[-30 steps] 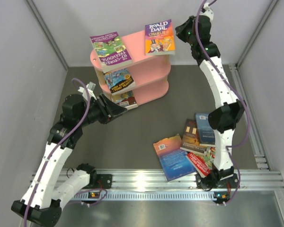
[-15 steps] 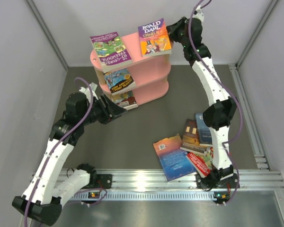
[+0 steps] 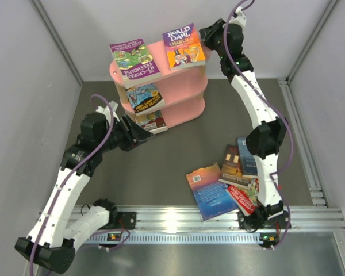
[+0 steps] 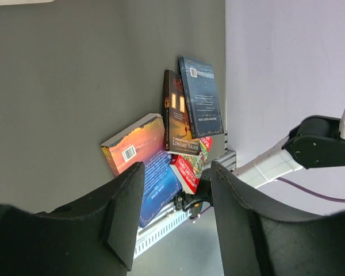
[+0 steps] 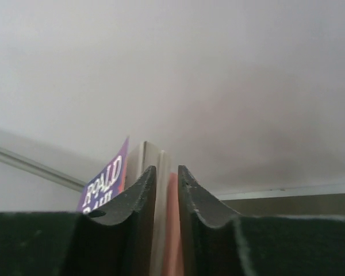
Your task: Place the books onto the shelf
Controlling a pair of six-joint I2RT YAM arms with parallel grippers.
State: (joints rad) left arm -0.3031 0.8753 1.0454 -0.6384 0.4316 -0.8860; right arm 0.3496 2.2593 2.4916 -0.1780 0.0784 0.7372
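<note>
The purple and orange Roald Dahl paperback (image 3: 184,45) has moved further onto the pink three-tier shelf (image 3: 161,50), nearly shelved; right gripper (image 3: 206,35) nearly closed, grip unclear; left gripper (image 3: 148,133) spread.

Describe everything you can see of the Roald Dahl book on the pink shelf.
The Roald Dahl book is a thin paperback with a purple and orange cover, the author's name in large white letters, a yellow title and a cartoon figure. It lies cover up at the right end of the shelf's top board, turned slightly askew. The right gripper is at its right edge, its fingertips nearly closed. Whether it is pinching the book is unclear.
</note>
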